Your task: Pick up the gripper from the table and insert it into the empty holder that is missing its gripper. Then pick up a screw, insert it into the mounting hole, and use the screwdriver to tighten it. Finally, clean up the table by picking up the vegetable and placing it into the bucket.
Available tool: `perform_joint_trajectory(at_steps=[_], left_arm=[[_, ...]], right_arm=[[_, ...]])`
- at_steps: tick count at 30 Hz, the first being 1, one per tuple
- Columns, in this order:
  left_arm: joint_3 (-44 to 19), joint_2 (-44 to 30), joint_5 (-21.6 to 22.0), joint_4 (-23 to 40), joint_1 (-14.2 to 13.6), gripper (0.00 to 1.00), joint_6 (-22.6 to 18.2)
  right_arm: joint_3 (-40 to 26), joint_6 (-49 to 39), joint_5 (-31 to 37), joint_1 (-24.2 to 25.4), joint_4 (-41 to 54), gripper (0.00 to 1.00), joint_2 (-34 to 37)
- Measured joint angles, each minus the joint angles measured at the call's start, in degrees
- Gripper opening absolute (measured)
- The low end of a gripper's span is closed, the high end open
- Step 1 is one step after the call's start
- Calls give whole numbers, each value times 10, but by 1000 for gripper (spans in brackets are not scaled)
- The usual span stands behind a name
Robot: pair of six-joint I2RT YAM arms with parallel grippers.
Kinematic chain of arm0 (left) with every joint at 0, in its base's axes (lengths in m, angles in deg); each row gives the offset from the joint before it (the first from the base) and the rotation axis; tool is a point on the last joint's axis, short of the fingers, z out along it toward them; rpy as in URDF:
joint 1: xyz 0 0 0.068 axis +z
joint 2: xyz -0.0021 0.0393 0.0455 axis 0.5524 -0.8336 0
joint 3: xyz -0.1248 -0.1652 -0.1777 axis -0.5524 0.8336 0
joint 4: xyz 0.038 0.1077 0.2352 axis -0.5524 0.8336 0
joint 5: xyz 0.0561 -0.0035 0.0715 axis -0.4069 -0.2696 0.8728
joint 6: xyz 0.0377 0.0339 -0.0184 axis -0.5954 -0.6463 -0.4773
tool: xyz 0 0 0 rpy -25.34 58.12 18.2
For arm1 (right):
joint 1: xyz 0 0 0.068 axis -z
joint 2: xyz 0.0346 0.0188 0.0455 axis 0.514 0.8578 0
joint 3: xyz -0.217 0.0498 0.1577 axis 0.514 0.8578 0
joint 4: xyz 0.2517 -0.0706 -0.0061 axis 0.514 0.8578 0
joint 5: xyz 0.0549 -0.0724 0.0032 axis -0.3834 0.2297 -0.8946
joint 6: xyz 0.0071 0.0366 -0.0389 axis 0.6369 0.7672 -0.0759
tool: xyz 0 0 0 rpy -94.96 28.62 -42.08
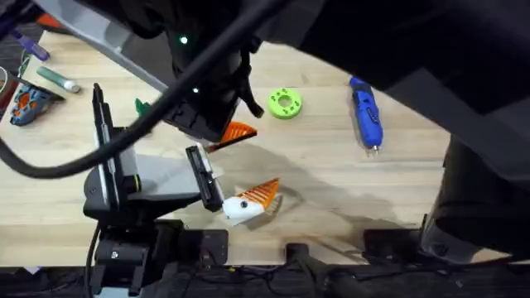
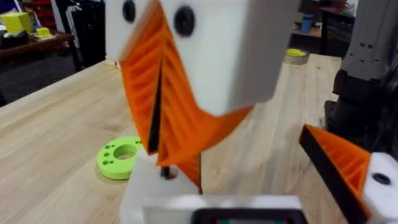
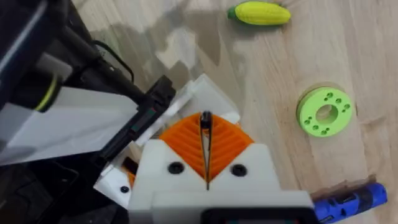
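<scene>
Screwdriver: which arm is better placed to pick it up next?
Probably the right. The screwdriver lies on the table's right side, toward the right arm's base, and shows close beside the right pincer, whose pads are pressed together, in its wrist view.
</scene>
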Motion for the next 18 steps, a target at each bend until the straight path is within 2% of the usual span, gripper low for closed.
perform_joint_trajectory(at_steps=[18], left_arm=[[0, 0, 0, 0, 0, 987, 0]], right_arm=[[0, 0, 10, 0, 9, 7, 0]])
